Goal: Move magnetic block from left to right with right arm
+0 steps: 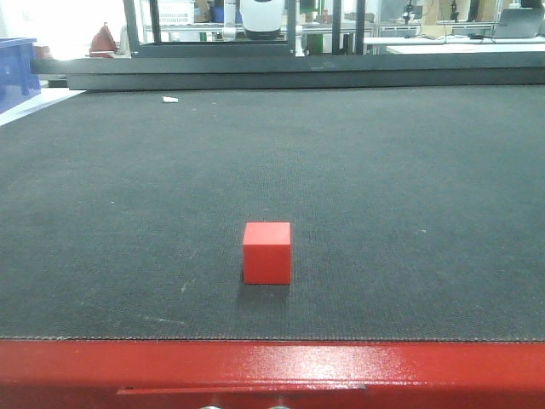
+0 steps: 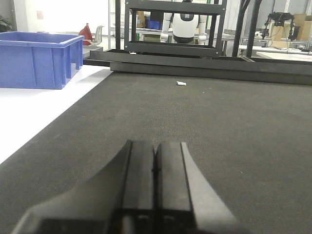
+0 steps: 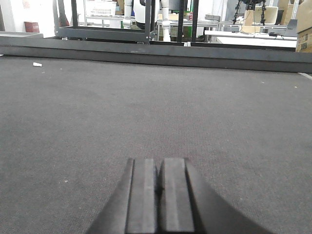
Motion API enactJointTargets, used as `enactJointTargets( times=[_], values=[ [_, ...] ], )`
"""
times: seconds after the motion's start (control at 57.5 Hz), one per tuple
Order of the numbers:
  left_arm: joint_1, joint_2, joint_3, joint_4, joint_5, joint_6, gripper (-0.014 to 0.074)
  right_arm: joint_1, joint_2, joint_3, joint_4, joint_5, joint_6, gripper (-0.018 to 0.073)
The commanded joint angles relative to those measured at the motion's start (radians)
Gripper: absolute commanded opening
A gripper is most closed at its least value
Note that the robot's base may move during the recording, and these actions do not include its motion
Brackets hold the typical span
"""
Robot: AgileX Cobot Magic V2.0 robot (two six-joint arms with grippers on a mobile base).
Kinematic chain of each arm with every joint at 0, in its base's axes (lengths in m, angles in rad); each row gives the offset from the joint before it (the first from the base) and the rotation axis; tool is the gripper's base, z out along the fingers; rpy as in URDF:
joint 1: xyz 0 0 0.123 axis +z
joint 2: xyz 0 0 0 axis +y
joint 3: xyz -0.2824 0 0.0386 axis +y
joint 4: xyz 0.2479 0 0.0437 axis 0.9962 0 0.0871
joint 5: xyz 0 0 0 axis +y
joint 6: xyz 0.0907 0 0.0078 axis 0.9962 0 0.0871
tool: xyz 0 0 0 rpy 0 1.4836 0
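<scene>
Block: magnetic block (image 1: 266,253), small plain red cube, sat flat & upright on the dark mat (image 1: 383,170); shown in the front view only.
Block pos: near the mat's front edge, approx mid-frame L-R, a short way back from the glossy red table rim (image 1: 272,366) & not touching it. Faint shadow at its base.
Block contact: nothing touched it.
R claw: right gripper (image 3: 159,163) was closed. Its two dark pads (image 3: 141,195) were pressed flat together w/ only a thin seam between them, and it held nothing. It sat low over the mat, pointing twd the far rail.
L claw: left gripper (image 2: 155,146) was closed too, its pads meeting along a thin seam w/ nothing in them. It was low over the mat, pointing the same way.
Claw-to-block spacing: couldn't tell from these views.
Far edge: black rail (image 1: 298,77) ran across the back of the mat, w/ a black metal frame (image 2: 170,47) behind it.
Scrap: small white scrap (image 1: 170,100) lay on the mat at far left, just in front of the rail, well apart from the block.
L side: blue bin (image 2: 36,58) stood on a white surface (image 2: 44,112) beside the mat's left edge.
Bkgd: white robot torso (image 2: 184,27) stood behind the frame; benches & gear further back were too small to make out.
</scene>
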Motion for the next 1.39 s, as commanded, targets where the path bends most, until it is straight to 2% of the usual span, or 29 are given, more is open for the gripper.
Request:
enactJointTargets(
  times=[0.0,1.044,1.374],
  values=[
    [-0.003,-0.012,0.008,-0.009,-0.091,0.002,-0.0126,-0.004,-0.019,-0.002,0.002,-0.087,-0.006,0.002],
    [-0.003,-0.012,0.008,-0.009,-0.091,0.002,-0.0126,-0.004,-0.019,-0.016,0.002,-0.107,0.0,0.002],
    [-0.003,-0.012,0.008,-0.009,-0.091,0.002,-0.0126,-0.004,0.065,-0.257,0.002,0.147,0.009,0.002]
  ],
)
